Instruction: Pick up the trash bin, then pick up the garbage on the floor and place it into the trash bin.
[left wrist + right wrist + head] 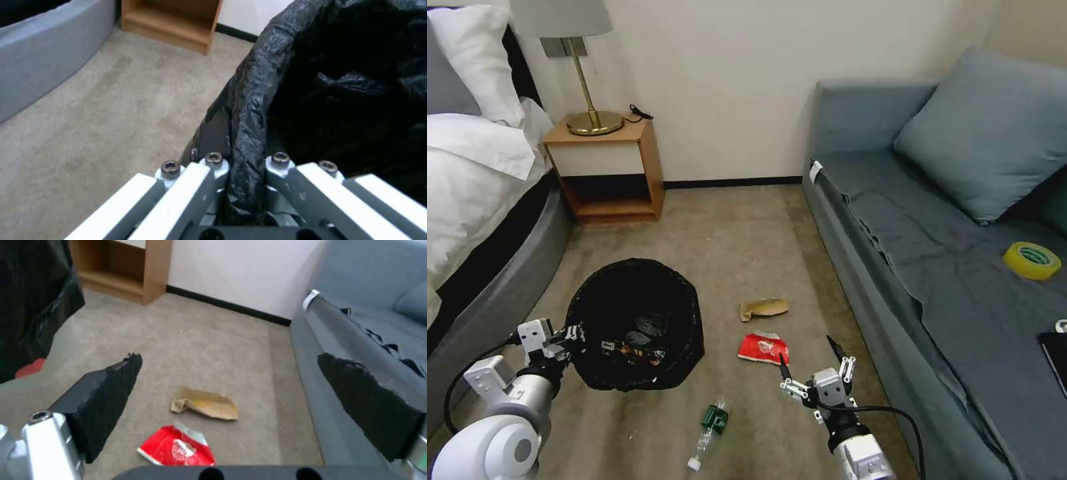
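Bin held at its rim, litter scattered on the carpet.

The trash bin, lined with a black bag, hung at the left gripper, whose fingers were clamped on its rim. Beside it on the carpet lay the red-and-white wrapper, the tan paper scrap and the clear bottle. The right gripper hovered spread wide just beside the red wrapper, near the grey sofa.
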Controlling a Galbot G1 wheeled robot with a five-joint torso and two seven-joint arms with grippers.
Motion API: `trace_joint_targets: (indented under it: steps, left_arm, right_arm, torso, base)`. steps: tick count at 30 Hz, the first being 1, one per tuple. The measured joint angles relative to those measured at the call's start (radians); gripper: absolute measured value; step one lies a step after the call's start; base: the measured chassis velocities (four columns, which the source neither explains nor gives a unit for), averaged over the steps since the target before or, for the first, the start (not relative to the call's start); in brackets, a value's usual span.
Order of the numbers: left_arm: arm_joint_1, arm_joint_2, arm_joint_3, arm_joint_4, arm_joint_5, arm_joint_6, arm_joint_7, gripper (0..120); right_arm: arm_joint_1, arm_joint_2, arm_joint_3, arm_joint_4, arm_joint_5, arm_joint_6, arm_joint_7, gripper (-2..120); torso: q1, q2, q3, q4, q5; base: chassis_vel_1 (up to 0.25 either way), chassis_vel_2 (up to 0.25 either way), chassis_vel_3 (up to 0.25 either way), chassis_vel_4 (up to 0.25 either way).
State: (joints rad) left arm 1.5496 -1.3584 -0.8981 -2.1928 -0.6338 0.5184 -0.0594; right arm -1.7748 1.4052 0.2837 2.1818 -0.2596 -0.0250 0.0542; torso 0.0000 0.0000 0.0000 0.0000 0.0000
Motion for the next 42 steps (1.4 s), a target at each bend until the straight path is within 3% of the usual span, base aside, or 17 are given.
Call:
trace_joint_targets:
  steps: [21,23,25,28,30,31,33,34,36,37,39,42]
  left_arm:
    - [-0.007,0.011,-0.003,0.027,0.030,-0.010,0.004,4]
    - [0.000,0.001,0.017,0.012,0.053,-0.010,0.005,4]
    - [0.004,-0.010,0.029,0.006,0.068,-0.010,0.007,4]
    - [0.002,-0.025,0.033,0.006,0.089,-0.010,0.007,4]
    - [0.001,-0.035,0.034,0.002,0.098,-0.008,0.006,4]
    - [0.001,-0.035,0.034,0.002,0.098,-0.008,0.006,4]
    - [0.012,-0.056,0.039,-0.022,0.119,-0.005,0.004,4]
    - [0.012,-0.056,0.039,-0.022,0.119,-0.005,0.004,4]
    - [0.031,-0.082,0.039,-0.030,0.134,-0.012,0.008,4]
    - [0.032,-0.089,0.035,-0.024,0.141,-0.019,0.009,4]
    - [0.031,-0.094,0.030,-0.018,0.144,-0.023,0.009,4]
    - [0.016,-0.103,0.013,0.006,0.144,-0.030,0.009,4]
  right_arm:
    - [0.007,-0.005,-0.022,-0.022,0.006,0.009,0.001,100]
    - [0.004,-0.025,-0.031,-0.038,0.019,0.047,-0.014,100]
    - [0.003,-0.049,-0.051,-0.042,0.052,0.023,-0.020,100]
    - [0.054,-0.116,-0.145,-0.024,0.237,-0.173,0.003,100]
    - [0.149,-0.182,-0.245,-0.018,0.408,-0.371,0.095,100]
    - [0.149,-0.182,-0.245,-0.018,0.408,-0.371,0.095,100]
    - [0.302,-0.281,-0.395,-0.051,0.701,-0.540,0.267,100]
    - [0.302,-0.281,-0.395,-0.051,0.701,-0.540,0.267,100]
    - [0.453,-0.339,-0.549,-0.110,1.045,-0.635,0.491,100]
    - [0.512,-0.343,-0.602,-0.141,1.145,-0.646,0.551,100]
    - [0.569,-0.342,-0.646,-0.176,1.209,-0.651,0.591,100]
    - [0.775,-0.282,-0.806,-0.304,1.487,-0.653,0.784,100]
  torso:
    - [0.000,0.000,0.000,0.0000,0.0000]
    - [0.000,0.000,0.000,0.0001,0.0000]
    - [0.000,0.000,0.000,-0.0001,0.0003]
    - [0.000,0.000,0.000,-0.0002,0.0003]
    - [0.000,0.000,0.000,-0.0001,-0.0001]
    - [0.000,0.000,0.000,-0.0001,-0.0001]
    - [0.000,0.000,0.000,0.0002,0.0001]
    - [0.000,0.000,0.000,0.0002,0.0001]
    - [0.000,0.000,0.000,-0.0001,0.0000]
    - [0.000,0.000,0.000,-0.0001,0.0001]
    - [0.000,0.000,0.000,0.0000,-0.0001]
    - [0.000,0.000,0.000,0.0000,-0.0001]
  base:
    - [-0.084,0.082,0.077,-0.082]
    - [0.000,0.000,0.000,0.000]
    - [0.000,0.000,0.000,0.000]
    - [0.000,0.000,0.000,0.000]
    - [0.000,0.000,0.000,0.000]
    - [0.000,0.000,0.000,0.000]
    - [0.000,0.000,0.000,0.000]
    - [0.000,0.000,0.000,0.000]
    - [0.000,0.000,0.000,0.000]
    - [0.000,0.000,0.000,0.000]
    - [0.000,0.000,0.000,0.000]
    - [0.000,0.000,0.000,0.000]
